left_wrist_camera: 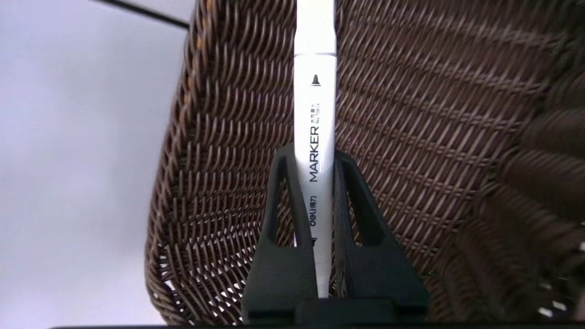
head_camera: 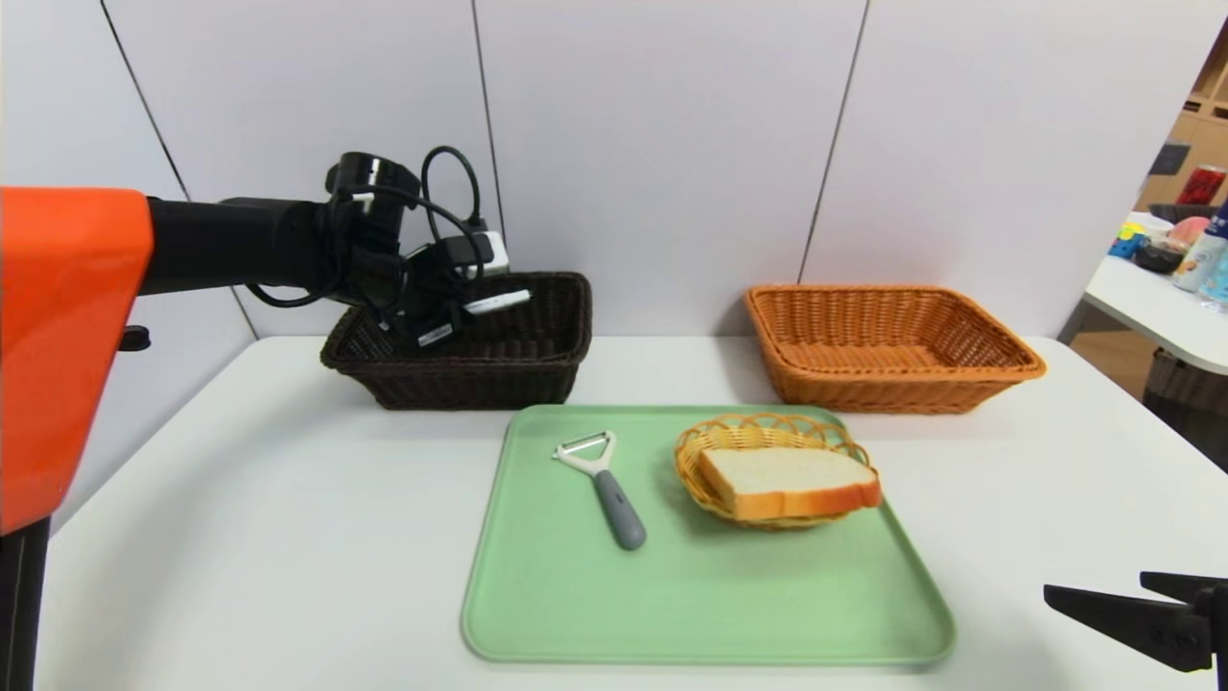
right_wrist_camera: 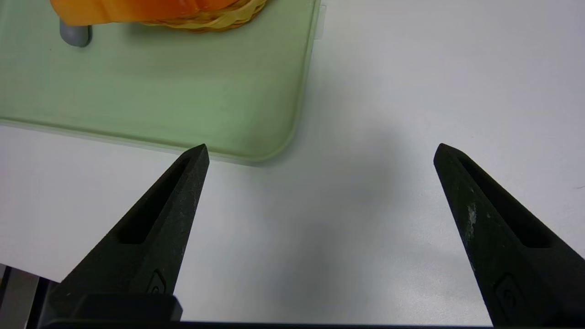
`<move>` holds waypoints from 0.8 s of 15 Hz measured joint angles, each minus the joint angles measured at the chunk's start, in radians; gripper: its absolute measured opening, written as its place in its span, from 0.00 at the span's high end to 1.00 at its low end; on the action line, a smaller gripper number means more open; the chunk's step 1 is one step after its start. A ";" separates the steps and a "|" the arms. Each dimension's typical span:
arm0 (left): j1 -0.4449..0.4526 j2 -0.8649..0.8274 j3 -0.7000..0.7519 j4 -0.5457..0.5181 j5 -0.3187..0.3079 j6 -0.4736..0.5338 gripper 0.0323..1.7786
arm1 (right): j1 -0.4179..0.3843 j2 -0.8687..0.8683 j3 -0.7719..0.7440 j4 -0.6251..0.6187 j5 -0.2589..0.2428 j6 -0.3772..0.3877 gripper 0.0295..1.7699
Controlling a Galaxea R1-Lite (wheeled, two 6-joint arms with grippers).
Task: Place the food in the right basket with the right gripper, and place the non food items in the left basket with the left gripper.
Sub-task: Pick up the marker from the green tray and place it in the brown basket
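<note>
Your left gripper (left_wrist_camera: 315, 183) is clamped on the marker pen (left_wrist_camera: 314, 114) above the dark brown basket (head_camera: 537, 360); next, release it inside. Your right gripper (right_wrist_camera: 320, 155) idles, fingers spread, near the green tray (right_wrist_camera: 183, 105).

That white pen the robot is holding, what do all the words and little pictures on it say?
"MARKER": large black letters along the marker pen, held in the left gripper over the dark brown basket.
"deli": brand, near the gripper's base; the signs after it are unreadable.
"No 7081": small print beside MARKER; last character unclear.
Small characters next to that: too small to read.
A black pen-tip symbol above the print.
</note>
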 joint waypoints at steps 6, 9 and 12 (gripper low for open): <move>0.021 0.072 -0.049 0.002 -0.001 -0.016 0.64 | -0.005 -0.012 0.013 -0.001 -0.001 0.000 0.04; 0.022 0.074 -0.072 0.011 -0.005 -0.046 0.45 | -0.006 -0.014 0.013 -0.001 0.000 0.000 0.04; 0.021 0.061 -0.105 0.006 -0.007 -0.137 0.31 | -0.008 -0.018 0.014 -0.001 -0.001 0.000 0.04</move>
